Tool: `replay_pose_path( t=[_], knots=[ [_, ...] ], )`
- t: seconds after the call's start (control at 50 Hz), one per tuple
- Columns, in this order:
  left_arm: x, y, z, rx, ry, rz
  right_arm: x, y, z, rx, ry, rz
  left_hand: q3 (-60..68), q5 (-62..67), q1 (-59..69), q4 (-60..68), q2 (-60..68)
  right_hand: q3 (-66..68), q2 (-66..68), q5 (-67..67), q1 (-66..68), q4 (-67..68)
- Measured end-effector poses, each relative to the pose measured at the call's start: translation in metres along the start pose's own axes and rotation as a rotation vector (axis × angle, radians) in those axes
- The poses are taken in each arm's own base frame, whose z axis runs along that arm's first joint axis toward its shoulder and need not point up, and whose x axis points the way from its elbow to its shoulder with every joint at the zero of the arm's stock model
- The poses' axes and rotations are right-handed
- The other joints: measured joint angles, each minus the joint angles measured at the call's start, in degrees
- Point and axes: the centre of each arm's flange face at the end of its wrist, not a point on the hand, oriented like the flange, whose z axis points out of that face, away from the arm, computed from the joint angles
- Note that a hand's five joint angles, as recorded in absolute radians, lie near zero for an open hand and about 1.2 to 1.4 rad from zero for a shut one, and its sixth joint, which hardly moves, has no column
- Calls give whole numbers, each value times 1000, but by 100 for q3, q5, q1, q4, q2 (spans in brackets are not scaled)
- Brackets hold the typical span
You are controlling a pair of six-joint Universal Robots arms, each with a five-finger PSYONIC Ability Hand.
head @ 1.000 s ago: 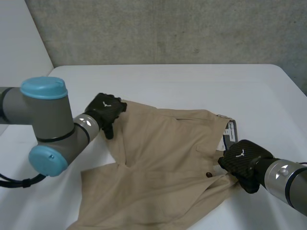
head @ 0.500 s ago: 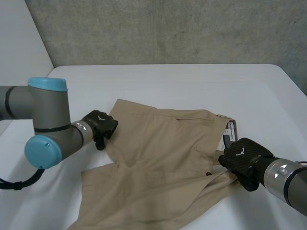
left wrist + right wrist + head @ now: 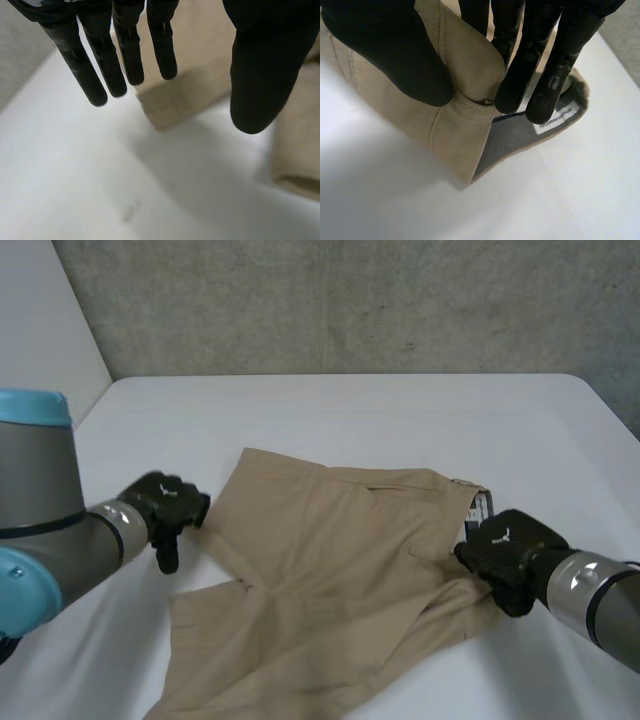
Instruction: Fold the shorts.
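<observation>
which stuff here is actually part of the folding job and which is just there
Part of the job:
- tan shorts, spread on the table
- right hand, pinching the waistband
- left hand, open, by a leg corner

Just there:
- white table
- grey wall behind it

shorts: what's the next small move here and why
Probably bring the left hand onto the near hem corner of the shorts and pinch it. Its fingers slant down over bare table, just off the cloth, while the right hand pinches the waistband edge, so one side lacks a grip for folding.
</observation>
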Motion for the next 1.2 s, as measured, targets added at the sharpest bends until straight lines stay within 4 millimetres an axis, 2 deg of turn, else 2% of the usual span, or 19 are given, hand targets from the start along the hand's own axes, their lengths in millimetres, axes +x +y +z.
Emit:
replay_pose_path(
  t=[0.1, 0.16, 0.18, 0.2, 0.32, 0.4, 0.42, 0.44, 0.46, 0.5, 0.58, 0.7, 0.82, 0.92, 1.0, 1.02, 1.12, 1.2],
  knots=[
    [-4, -27, -28, 106, -41, -26, 15, -11, 14, 52, 44, 103, -489, -516, -448, -526, -505, 0, 0, 0, 0, 0],
    [-3, -32, -38, 131, -42, -45, 18, -14, 18, 63, 53, 128, -504, -546, -448, -549, -526, 0, 0, 0, 0, 0],
    [4, -38, -56, 163, -31, -94, 24, -17, 25, 78, 67, 163, -529, -564, -448, -567, -552, 0, 0, 0, 0, 0],
    [7, -40, -63, 173, -25, -116, 26, -17, 28, 81, 72, 174, -529, -567, -448, -569, -553, 0, 0, 0, 0, 0],
    [33, -26, -111, 177, 31, -241, 37, -19, 49, 104, 124, 252, -529, -568, -448, -568, -553, 0, 0, 0, 0, 0],
    [52, -12, -139, 172, 67, -276, 37, -22, 63, 132, 142, 293, -529, -567, -448, -568, -553, 0, 0, 0, 0, 0],
    [52, -12, -139, 172, 67, -276, 37, -22, 63, 132, 142, 293, -529, -567, -448, -568, -553, 0, 0, 0, 0, 0],
    [60, -7, -150, 173, 85, -286, 36, -25, 70, 148, 145, 309, -529, -568, -448, -568, -553, 0, 0, 0, 0, 0],
    [60, -7, -150, 173, 85, -286, 36, -25, 70, 148, 145, 309, -529, -568, -448, -568, -553, 0, 0, 0, 0, 0],
    [70, -2, -165, 172, 108, -302, 36, -27, 78, 161, 153, 326, -529, -568, -448, -569, -553, 0, 0, 0, 0, 0],
    [79, 1, -179, 163, 122, -319, 37, -30, 86, 167, 172, 346, -529, -568, -448, -569, -553, 0, 0, 1, 0, 0],
    [91, 5, -195, 149, 124, -320, 38, -35, 96, 175, 197, 378, -529, -567, -448, -568, -553, 0, 0, 13, 0, 0],
    [98, 7, -200, 145, 130, -328, 37, -39, 101, 189, 196, 392, -529, -568, -448, -569, -553, 0, 0, 14, 0, 0],
    [113, 14, -193, 82, 152, -359, 31, -44, 105, 204, 181, 395, -848, -884, -818, -885, -877, 0, 0, 15, 0, 0],
    [124, 20, -168, 18, 127, -368, 23, -45, 104, 205, 160, 385, -1540, -1545, -1470, -1522, -1544, 0, 0, 18, 0, 0],
    [124, 20, -168, 18, 127, -368, 23, -45, 104, 205, 160, 385, -1540, -1545, -1470, -1522, -1544, 0, 0, 18, 0, 0],
    [131, 27, -137, -28, 38, -358, 17, -45, 100, 202, 149, 376, -1607, -1642, -1528, -1603, -1635, 0, 0, 21, 0, 0],
    [131, 30, -126, -40, -6, -353, 17, -45, 98, 203, 148, 375, -1607, -1642, -1527, -1603, -1639, 0, 0, 21, 0, 0]
  ],
)
